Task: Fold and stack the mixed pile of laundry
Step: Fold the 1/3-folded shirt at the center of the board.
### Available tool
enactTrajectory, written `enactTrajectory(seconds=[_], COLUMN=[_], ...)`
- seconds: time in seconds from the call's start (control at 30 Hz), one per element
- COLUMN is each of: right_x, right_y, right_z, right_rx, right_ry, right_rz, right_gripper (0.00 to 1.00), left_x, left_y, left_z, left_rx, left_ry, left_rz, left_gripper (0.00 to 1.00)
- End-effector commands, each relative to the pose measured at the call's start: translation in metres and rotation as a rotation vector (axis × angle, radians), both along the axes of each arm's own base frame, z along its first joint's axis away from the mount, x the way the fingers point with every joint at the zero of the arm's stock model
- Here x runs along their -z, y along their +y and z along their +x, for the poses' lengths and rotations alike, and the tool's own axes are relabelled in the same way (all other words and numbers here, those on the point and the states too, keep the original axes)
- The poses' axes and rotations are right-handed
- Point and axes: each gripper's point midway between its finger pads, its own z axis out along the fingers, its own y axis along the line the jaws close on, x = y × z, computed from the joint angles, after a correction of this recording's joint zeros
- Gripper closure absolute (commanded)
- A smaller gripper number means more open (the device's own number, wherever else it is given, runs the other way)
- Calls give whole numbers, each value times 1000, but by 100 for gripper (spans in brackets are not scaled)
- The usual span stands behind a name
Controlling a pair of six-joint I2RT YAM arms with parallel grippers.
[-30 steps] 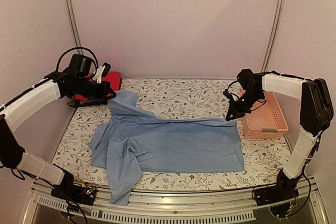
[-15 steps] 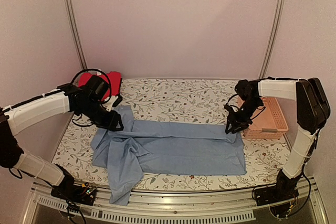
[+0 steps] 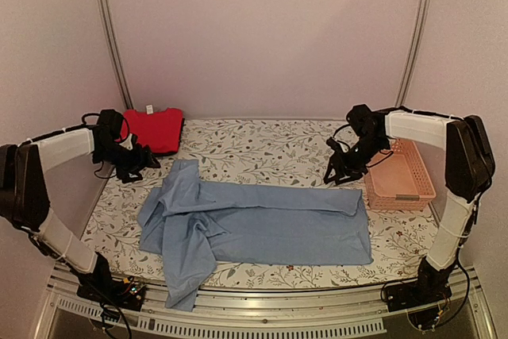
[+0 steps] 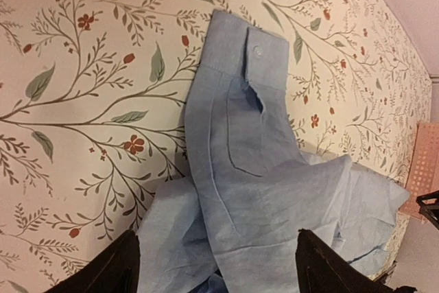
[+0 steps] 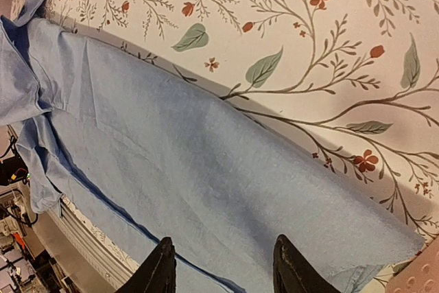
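The light blue shirt [image 3: 262,224] lies spread and folded lengthwise across the middle of the floral tablecloth, with one sleeve [image 3: 181,287] hanging over the front edge. The red garment [image 3: 155,128] lies folded at the back left corner. My left gripper [image 3: 136,166] hovers open just left of the shirt's upper left end, and in the left wrist view the left gripper [image 4: 219,269] spreads wide over the shirt [image 4: 260,169] with nothing held. My right gripper [image 3: 336,172] is open above the shirt's upper right edge; the right wrist view shows the right gripper [image 5: 223,269] empty over the cloth [image 5: 171,156].
A pink slatted basket [image 3: 406,184] stands at the right edge of the table, close to the right of my right gripper. The floral tablecloth [image 3: 270,148] shows bare behind the shirt. Walls and metal posts close in the back and sides.
Both grippers opened and let go of the shirt's far edge, which now lies folded onto the shirt. The left arm drew back left; the right lifted back.
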Motion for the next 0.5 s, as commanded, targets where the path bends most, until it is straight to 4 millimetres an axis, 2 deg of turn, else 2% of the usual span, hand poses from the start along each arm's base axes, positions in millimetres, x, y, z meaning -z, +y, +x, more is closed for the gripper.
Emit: enactTrajectory(seconds=[0.0, 0.1, 0.23, 0.37, 0.47], right_x=[10, 12, 22, 22, 22], right_y=[34, 54, 81, 108, 121], right_z=[-5, -14, -24, -26, -23], right_rx=[-50, -79, -131, -176, -195], right_ry=[21, 37, 54, 52, 54], right_rz=[55, 84, 100, 124, 138], right_gripper=[53, 53, 54, 55, 56], left_x=[23, 43, 66, 87, 101], left_y=[-4, -9, -17, -23, -26], left_z=[21, 38, 64, 90, 101], left_rx=[-54, -62, -26, 22, 47], left_ry=[45, 65, 75, 110, 163], left_rz=[-71, -113, -85, 81, 193], left_gripper=[23, 26, 27, 28, 31])
